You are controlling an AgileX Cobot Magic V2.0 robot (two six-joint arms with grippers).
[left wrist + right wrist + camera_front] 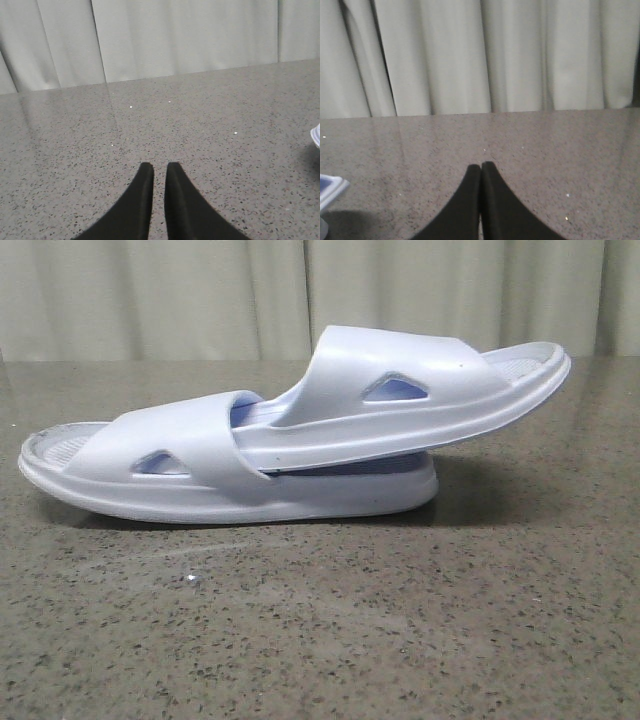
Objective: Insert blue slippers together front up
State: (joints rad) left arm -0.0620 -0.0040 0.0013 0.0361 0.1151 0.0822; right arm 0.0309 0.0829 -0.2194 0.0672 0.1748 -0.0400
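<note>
The blue slippers lie nested on the table in the front view. The lower slipper (190, 490) rests flat with its front to the left. The upper slipper (420, 405) has its heel pushed under the lower one's strap, and its front is raised to the right. Neither gripper appears in the front view. My left gripper (159, 167) hovers over bare table, its fingers nearly together with a thin slit and nothing in it; a slipper's edge (316, 136) shows at the side. My right gripper (481, 166) is shut, tips touching, with a slipper's corner (330, 189) off to the side.
The speckled grey stone table (400, 630) runs across the whole front view. A pale pleated curtain (200, 290) hangs behind its far edge.
</note>
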